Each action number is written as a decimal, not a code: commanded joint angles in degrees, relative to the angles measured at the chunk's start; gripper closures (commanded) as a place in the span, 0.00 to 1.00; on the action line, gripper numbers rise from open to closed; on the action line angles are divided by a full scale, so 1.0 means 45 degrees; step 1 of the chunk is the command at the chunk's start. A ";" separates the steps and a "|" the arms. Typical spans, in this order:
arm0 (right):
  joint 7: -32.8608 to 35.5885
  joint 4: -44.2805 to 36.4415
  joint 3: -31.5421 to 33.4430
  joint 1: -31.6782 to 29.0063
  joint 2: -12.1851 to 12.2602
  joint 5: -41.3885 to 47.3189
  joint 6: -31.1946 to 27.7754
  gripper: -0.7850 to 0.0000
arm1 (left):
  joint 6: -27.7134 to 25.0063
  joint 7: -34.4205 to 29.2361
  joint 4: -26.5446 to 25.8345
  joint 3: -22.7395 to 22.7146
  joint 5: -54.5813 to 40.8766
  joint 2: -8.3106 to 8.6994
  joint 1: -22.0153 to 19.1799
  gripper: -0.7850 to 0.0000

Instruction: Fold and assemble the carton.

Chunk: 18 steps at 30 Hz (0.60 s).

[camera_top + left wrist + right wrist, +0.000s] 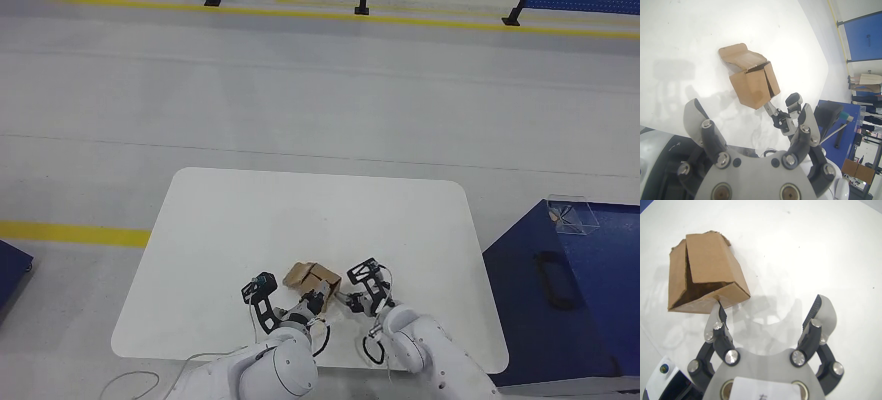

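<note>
A small brown carton (312, 279) lies on its side near the front edge of the white table (300, 210). Its end flaps hang partly open, showing the dark inside (696, 289). In the left wrist view the carton (751, 87) has a tabbed flap folded out at its far end. My right gripper (768, 306) is open just right of the carton; one fingertip (721, 310) touches the edge of the lower flap. From the left wrist, the right gripper (780, 102) has one finger under the carton's corner. My left gripper (750, 111) is open, a short way back from the carton.
A blue cabinet (570, 290) stands right of the table, with a clear plastic box (573, 212) on top. The table's front edge (200, 352) runs close behind both grippers. Bare tabletop (320, 205) stretches beyond the carton.
</note>
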 commanded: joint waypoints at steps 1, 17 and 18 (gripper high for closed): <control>-0.0008 0.0476 -0.0339 0.0501 -0.0165 0.0095 0.0269 0.00 | 0.0000 0.0000 0.0000 0.0000 0.0000 0.0000 0.0000 0.00; -0.0844 0.1261 0.0513 0.1226 -0.0525 0.2162 0.0561 0.00 | -0.2708 -0.0230 0.0246 -0.0966 0.0368 0.0064 0.0601 0.00; -0.0980 0.0942 0.0779 0.0980 -0.0463 0.2237 0.0415 0.00 | -0.3699 -0.0373 0.0329 -0.1199 0.0467 0.0079 0.0841 0.00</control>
